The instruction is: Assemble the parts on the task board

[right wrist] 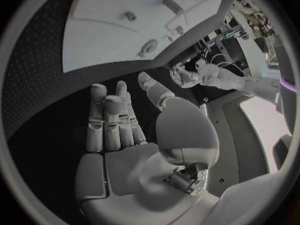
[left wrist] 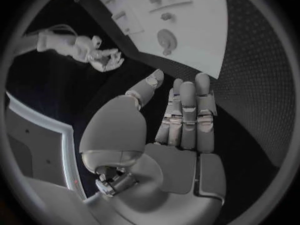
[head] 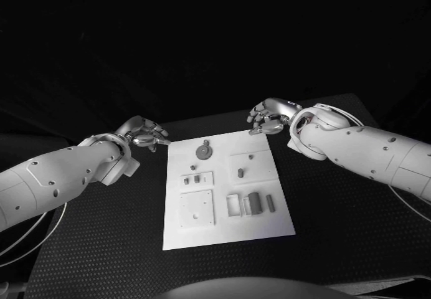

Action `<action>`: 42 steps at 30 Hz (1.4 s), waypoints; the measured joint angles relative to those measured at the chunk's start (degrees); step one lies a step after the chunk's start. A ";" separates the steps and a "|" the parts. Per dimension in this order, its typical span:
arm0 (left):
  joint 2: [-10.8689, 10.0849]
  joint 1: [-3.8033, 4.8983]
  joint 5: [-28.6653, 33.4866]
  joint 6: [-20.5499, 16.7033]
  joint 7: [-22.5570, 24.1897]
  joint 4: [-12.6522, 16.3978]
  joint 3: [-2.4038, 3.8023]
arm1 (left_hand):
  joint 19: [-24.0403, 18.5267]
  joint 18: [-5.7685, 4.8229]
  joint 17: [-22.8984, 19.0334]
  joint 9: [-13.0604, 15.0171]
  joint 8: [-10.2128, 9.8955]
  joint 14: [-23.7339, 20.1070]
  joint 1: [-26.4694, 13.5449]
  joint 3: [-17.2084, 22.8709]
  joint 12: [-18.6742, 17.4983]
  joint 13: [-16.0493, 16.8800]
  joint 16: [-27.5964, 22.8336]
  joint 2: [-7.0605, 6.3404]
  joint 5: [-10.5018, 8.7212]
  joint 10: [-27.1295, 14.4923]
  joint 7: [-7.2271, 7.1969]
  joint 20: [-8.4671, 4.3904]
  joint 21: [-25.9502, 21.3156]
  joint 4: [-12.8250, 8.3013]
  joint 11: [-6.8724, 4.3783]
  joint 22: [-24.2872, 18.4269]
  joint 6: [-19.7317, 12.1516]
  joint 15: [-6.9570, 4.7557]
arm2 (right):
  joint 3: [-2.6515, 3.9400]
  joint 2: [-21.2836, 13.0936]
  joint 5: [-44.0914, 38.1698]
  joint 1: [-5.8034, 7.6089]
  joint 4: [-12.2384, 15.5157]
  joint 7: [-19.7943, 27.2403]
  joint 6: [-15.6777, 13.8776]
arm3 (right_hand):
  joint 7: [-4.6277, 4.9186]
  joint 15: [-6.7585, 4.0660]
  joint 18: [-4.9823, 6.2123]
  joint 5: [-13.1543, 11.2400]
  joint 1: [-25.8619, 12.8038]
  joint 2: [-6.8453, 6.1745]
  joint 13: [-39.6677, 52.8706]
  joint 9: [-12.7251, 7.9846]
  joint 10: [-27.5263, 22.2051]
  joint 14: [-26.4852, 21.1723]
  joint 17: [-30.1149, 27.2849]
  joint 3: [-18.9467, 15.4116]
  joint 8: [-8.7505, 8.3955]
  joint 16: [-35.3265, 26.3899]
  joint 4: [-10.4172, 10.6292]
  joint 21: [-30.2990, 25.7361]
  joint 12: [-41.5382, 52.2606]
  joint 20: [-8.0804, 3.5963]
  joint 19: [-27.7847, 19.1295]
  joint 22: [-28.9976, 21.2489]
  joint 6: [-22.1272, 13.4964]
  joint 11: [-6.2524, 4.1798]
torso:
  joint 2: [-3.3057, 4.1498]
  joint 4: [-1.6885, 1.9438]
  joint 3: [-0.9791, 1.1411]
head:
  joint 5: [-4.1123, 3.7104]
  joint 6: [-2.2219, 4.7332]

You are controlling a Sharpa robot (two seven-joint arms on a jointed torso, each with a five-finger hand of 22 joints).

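Surface: a black table (head: 341, 205) with a fine dimpled texture, dark surroundings beyond its far edge. The white task board (head: 269, 224) lies flat at the middle of the table, between the two hands and reaching nearer the robot than either.

Clearance: bare table runs along both long edges of the board, beneath and outside each arm.

Left hand (head: 144, 134): just off the board's far left corner, apart from the board. Its fingers (left wrist: 187, 110) lie straight and close together, thumb out to the side, nothing held (released).

Right hand (head: 269, 118): at the board's far right corner, over its edge; fingers (right wrist: 112, 120) extended side by side, palm bare, grasping nothing.

Parts: the grey parts (head: 254, 202) rest on the board, a round one (head: 203, 150) nearest the hands, block-shaped ones farther from them.
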 measured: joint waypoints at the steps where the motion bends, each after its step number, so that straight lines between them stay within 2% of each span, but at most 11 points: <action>1: -0.22 0.00 5.04 -0.01 0.63 0.12 0.00 | 0.00 0.00 -0.08 0.00 0.00 -0.01 -0.25 -0.16 0.00 0.10 -0.20 0.25 0.00 -0.01 0.09 0.00 -0.22 0.11 0.01 -0.24 -0.09 0.00 | -0.45 -0.22 -1.65 -0.20 0.33 0.01 0.27 | 0.00 -0.01 0.00 0.00 0.00 0.00 -1.12 0.00 -0.16 0.00 0.00 0.00 0.00 0.00 0.00 0.00 0.00 0.00 0.00 0.00 0.00 0.16 | -0.01 0.01 0.01 | -0.10 0.15; 4: -0.75 -0.01 15.10 0.00 2.10 0.44 -0.02 | -0.21 0.00 -0.33 0.00 0.14 -0.14 -0.86 -0.76 -0.35 0.25 -0.93 0.86 0.00 -0.33 -0.01 0.05 -1.07 -0.03 -0.15 -0.76 -0.20 0.13 | -1.21 -0.79 -5.05 -0.92 1.32 -0.03 0.84 | 0.00 0.18 0.00 0.00 0.23 -0.23 -2.98 -0.04 -0.38 -0.20 -0.07 0.00 0.00 0.00 0.00 0.00 0.00 0.01 -0.01 0.00 0.00 0.38 | 0.00 0.04 0.02 | -0.15 0.54; 5: -0.97 -0.01 17.55 0.01 2.55 0.60 -0.02 | -0.76 0.00 -0.51 0.00 0.33 -0.58 -1.04 -0.90 -0.46 0.27 -1.50 1.05 0.00 -0.83 0.04 0.15 -1.66 -0.13 -0.13 -1.09 -0.54 0.52 | -1.49 -0.93 -6.59 -1.23 1.75 -0.15 1.08 | 0.00 0.18 0.00 0.00 0.23 -0.23 -3.54 -0.09 -0.38 -0.21 -0.08 0.00 0.00 0.00 0.00 0.00 0.00 0.01 -0.01 0.00 0.00 0.38 | 0.01 0.04 0.03 | -0.16 0.65; 8: -1.72 -0.02 23.24 0.37 3.95 1.07 -0.03 | -1.64 0.02 -0.81 -0.01 0.33 -1.47 -1.21 -1.10 -0.84 0.27 -2.48 1.49 0.00 -1.57 0.11 0.62 -2.76 -0.01 -0.10 -1.65 -0.68 1.20 | -2.15 -1.27 -10.19 -1.46 3.12 -0.57 1.55 | -0.01 0.32 0.00 0.00 0.40 -0.40 -4.59 -0.25 -0.39 -0.07 -0.09 -0.13 0.00 0.00 0.13 0.00 0.00 0.02 -0.02 0.00 0.01 0.39 | 0.05 0.02 0.04 | -0.12 0.80; 12: -2.32 -0.04 27.18 1.38 5.14 1.59 -0.05 | -2.15 0.02 -1.03 -0.01 0.51 -2.09 -1.18 -1.41 -0.84 0.34 -3.10 2.41 -0.71 -1.85 0.04 0.73 -3.69 -0.02 0.17 -2.21 -0.78 1.21 | -2.82 -1.80 -14.01 -1.50 4.35 -1.27 2.13 | -0.04 0.35 0.00 0.00 -0.03 -0.94 -5.50 -0.35 -0.39 -0.04 -0.15 -0.15 0.00 0.00 0.15 0.00 0.00 0.10 -0.09 0.00 0.05 0.39 | 0.08 -0.07 0.09 | 0.04 0.76; 15: -2.47 -0.04 28.68 2.21 5.65 1.93 -0.05 | -2.87 0.02 -1.32 -0.01 0.55 -2.92 -1.34 -1.89 -0.84 0.42 -4.10 2.57 -1.64 -2.31 0.04 1.03 -4.57 -0.03 0.53 -2.66 -0.96 1.41 | -3.25 -2.22 -16.07 -1.58 4.92 -1.85 2.56 | -0.08 0.35 0.00 0.00 0.14 -1.22 -6.00 -0.43 -0.39 -0.04 -0.15 -0.15 0.00 0.00 0.15 0.00 0.00 0.10 -0.09 0.00 0.11 0.39 | 0.11 -0.12 0.12 | 0.08 0.65; 16: -2.51 -0.04 28.98 2.47 5.77 2.02 -0.05 | -3.39 0.01 -1.55 -0.01 0.73 -3.43 -1.36 -2.05 -0.84 0.48 -4.71 2.98 -1.83 -2.88 0.03 1.14 -5.04 -0.17 1.00 -2.94 -0.97 1.53 | -3.31 -2.31 -16.57 -1.61 5.09 -2.00 2.69 | -0.08 0.35 -0.01 0.00 0.14 -1.22 -6.14 -0.43 -0.38 -0.04 -0.15 -0.15 0.00 0.00 0.15 0.00 0.00 0.10 -0.09 0.00 0.11 0.39 | 0.12 -0.14 0.12 | 0.09 0.62; 19: -2.58 -0.04 29.72 3.26 6.12 2.18 -0.05 | -3.79 0.01 -1.93 -0.06 0.78 -3.70 -1.33 -2.29 -0.84 0.55 -5.75 3.01 -1.83 -3.23 -0.05 1.34 -5.83 -0.08 1.31 -3.49 -0.91 1.63 | -3.46 -2.46 -17.86 -1.70 5.49 -2.47 3.07 | -0.08 0.35 0.00 0.00 -0.09 -1.45 -6.42 -0.43 -0.38 -0.04 -0.15 -0.15 0.00 0.00 0.15 0.00 0.00 0.10 -0.09 0.00 0.12 0.38 | 0.12 -0.15 0.12 | 0.09 0.48; 21: -2.60 -0.04 30.05 3.63 6.26 2.20 -0.05 | -3.80 0.07 -1.93 -0.06 0.80 -3.72 -1.33 -2.29 -0.85 0.56 -5.78 3.01 -1.83 -4.23 -0.02 1.34 -5.88 -0.08 1.92 -3.61 -0.60 1.62 | -3.62 -2.48 -18.40 -1.76 5.54 -2.70 3.24 | -0.07 0.35 0.00 0.00 -0.09 -1.45 -6.55 -0.45 -0.38 -0.04 -0.20 -0.15 0.00 0.00 0.15 0.00 0.00 0.11 -0.09 0.00 0.13 0.38 | 0.12 -0.15 0.12 | 0.06 0.39; 36: -2.54 -0.04 30.97 4.89 6.66 2.08 -0.06 | -3.88 0.07 -2.04 -0.06 0.80 -3.72 -1.33 -2.60 -0.85 0.62 -6.23 3.01 -1.82 -4.22 -0.02 1.43 -6.16 -0.09 1.92 -3.83 -0.60 1.62 | -4.21 -0.19 -20.66 -3.12 3.33 -3.38 3.82 | 0.21 0.35 0.00 0.00 -0.29 -1.65 -7.74 -0.60 -0.38 -0.04 -0.26 0.17 0.00 0.00 0.47 0.00 0.02 0.12 -0.09 0.00 0.13 0.38 | 0.13 -0.05 0.10 | 0.53 -0.32; 42: -2.51 -0.04 30.99 4.94 6.68 2.04 -0.06 | -3.88 0.07 -2.04 -0.06 0.80 -3.72 -1.45 -2.60 -0.85 0.67 -6.23 3.13 -1.82 -4.22 -0.03 1.43 -6.32 -0.09 1.92 -3.88 -0.61 1.62 | -4.23 0.18 -20.94 -3.11 3.16 -3.39 3.82 | 0.21 0.54 0.00 0.00 0.21 -0.05 -8.65 -0.63 -0.37 0.15 -0.29 0.34 0.00 0.00 0.30 0.00 0.02 0.12 -0.10 0.00 0.14 0.38 | 0.13 -0.03 0.03 | 0.87 -0.47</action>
